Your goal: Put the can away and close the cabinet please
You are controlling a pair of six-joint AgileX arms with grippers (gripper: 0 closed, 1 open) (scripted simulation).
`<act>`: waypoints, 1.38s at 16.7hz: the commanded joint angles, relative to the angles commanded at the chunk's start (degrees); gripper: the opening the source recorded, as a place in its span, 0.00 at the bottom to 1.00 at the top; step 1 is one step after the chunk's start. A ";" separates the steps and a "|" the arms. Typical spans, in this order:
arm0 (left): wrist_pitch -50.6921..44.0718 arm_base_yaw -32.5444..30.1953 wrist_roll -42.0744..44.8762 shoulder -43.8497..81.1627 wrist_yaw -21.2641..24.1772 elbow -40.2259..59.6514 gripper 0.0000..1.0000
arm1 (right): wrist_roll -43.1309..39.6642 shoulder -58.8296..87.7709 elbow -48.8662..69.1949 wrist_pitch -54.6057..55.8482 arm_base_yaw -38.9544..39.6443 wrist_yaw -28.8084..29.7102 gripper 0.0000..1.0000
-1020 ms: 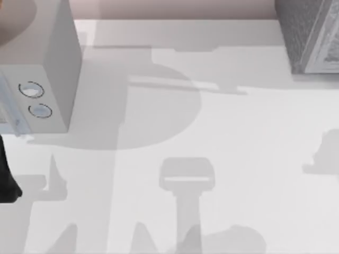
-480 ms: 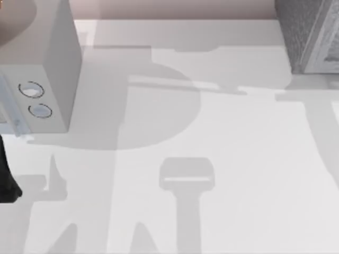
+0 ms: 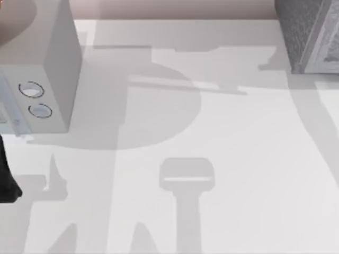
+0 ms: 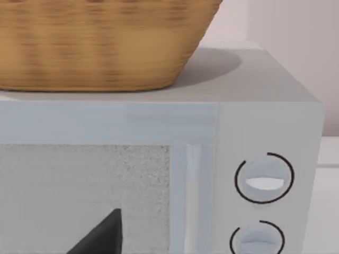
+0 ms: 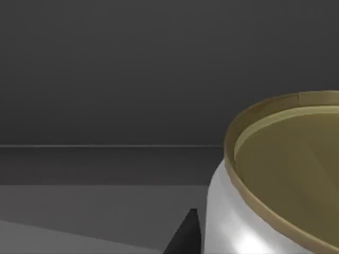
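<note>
In the right wrist view a dark fingertip [image 5: 183, 235] of the right gripper is showing just beside the can [image 5: 275, 180]; whether it is gripping the can, or how wide the fingers are standing, I cannot tell. The can is standing upright with its gold lid up, in front of dark grey walls and a dark floor. From above, the cabinet [image 3: 310, 34] is sitting at the table's [image 3: 222, 159] far right corner. The left arm [image 3: 6, 177] is waiting at the left edge, its camera facing a pale box [image 4: 265, 121] with two dials and a basket [image 4: 100, 42] on top; a dark fingertip [image 4: 100, 235] is poking in, opening unclear.
</note>
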 joint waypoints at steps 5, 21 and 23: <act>0.00 0.00 0.00 0.00 0.00 0.00 1.00 | 0.10 0.27 0.43 -0.05 -0.17 0.00 0.00; 0.00 0.00 0.00 0.00 0.00 0.00 1.00 | -0.03 37.25 51.56 -12.41 -4.04 -3.62 0.00; 0.00 0.00 0.00 0.00 0.00 0.00 1.00 | -0.01 41.42 56.42 -13.99 -4.62 -3.94 0.00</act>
